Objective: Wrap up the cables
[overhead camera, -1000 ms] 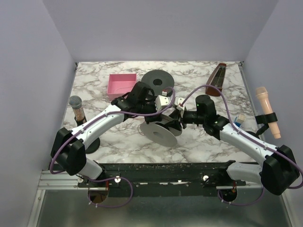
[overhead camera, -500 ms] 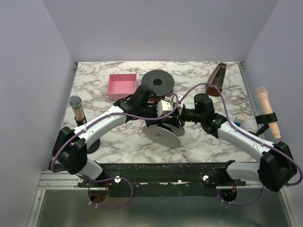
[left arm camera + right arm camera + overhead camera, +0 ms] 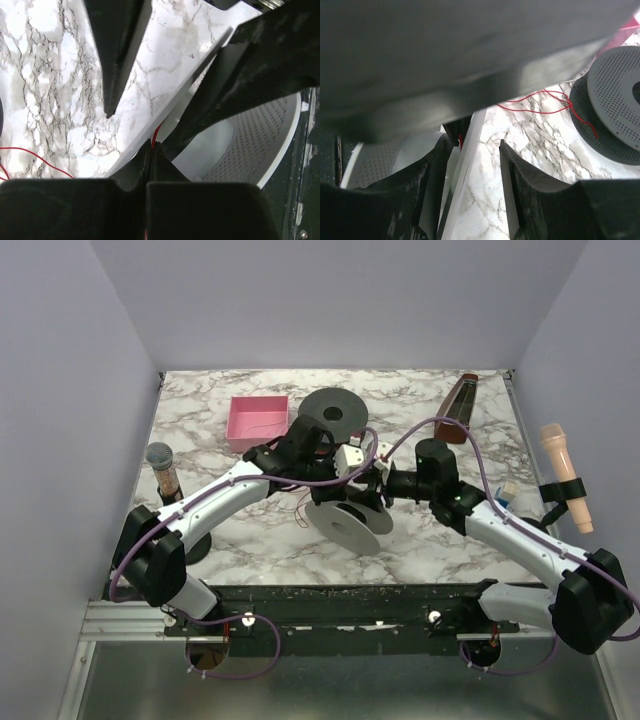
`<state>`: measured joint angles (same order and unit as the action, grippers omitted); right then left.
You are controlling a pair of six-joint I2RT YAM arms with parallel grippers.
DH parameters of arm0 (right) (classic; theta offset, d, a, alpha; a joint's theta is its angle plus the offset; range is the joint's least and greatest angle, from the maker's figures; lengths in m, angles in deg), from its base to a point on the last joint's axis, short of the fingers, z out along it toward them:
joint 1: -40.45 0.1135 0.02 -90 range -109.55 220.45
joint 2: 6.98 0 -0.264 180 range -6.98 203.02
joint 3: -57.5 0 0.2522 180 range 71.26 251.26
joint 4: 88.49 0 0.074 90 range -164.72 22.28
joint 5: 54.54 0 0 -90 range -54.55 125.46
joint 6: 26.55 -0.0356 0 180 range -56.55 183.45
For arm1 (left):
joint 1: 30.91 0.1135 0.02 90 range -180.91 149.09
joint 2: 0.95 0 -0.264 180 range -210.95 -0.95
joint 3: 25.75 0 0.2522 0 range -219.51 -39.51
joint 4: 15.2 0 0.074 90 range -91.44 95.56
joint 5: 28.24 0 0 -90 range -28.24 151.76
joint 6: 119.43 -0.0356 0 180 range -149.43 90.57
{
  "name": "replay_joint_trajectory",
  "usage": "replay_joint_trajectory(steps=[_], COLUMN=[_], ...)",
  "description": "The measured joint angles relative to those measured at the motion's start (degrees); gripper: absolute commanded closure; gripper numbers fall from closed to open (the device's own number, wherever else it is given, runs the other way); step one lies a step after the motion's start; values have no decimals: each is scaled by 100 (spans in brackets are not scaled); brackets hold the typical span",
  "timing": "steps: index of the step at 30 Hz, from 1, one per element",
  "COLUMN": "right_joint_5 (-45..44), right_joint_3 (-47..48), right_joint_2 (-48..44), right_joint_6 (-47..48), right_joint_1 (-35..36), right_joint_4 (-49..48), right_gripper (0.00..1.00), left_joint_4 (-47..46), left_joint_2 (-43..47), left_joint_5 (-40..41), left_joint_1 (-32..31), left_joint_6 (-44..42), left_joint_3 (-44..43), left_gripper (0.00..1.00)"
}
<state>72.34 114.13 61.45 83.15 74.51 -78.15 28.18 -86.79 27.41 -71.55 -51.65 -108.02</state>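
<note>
Left gripper [image 3: 151,146] clamped tight on cables [image 3: 156,131], thin red wire pinched beside white spool [image 3: 345,525], table centre. Right gripper [image 3: 472,150] jaws apart, straddling spool flange, not closed on it. Loose wire reaches dark spool [image 3: 333,412], 12 o'clock.

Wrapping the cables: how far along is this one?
Early: no wire visibly wound on the white spool. In hand: left gripper shut on the red cable at the spool's flange; right gripper open, straddling that flange. Left: loose cable loops lying on the table, trailing to the black spool.
</note>
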Motion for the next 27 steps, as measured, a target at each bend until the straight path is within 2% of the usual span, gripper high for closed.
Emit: replay_joint_trajectory(steps=[7, 16, 24, 27], right_joint_5=[-153, -509, -734, -791], right_joint_3=[-24, -256, -260, -260], right_joint_2=[-286, -522, -341, -315], right_joint_6=[4, -186, -382, -426], right_joint_1=[0, 0, -46, -59], right_joint_4=[153, 417, 505, 542], right_gripper=[37, 39, 50, 50], left_joint_4=[-26, -55, 39, 50], left_joint_2=[-52, -55, -120, -173], left_joint_5=[-39, -83, -87, -81], left_joint_1=[13, 2, -63, -63], left_joint_6=[269, 52, -474, -562], left_joint_3=[-214, -214, -214, -214], left_gripper=[100, 100, 100, 100])
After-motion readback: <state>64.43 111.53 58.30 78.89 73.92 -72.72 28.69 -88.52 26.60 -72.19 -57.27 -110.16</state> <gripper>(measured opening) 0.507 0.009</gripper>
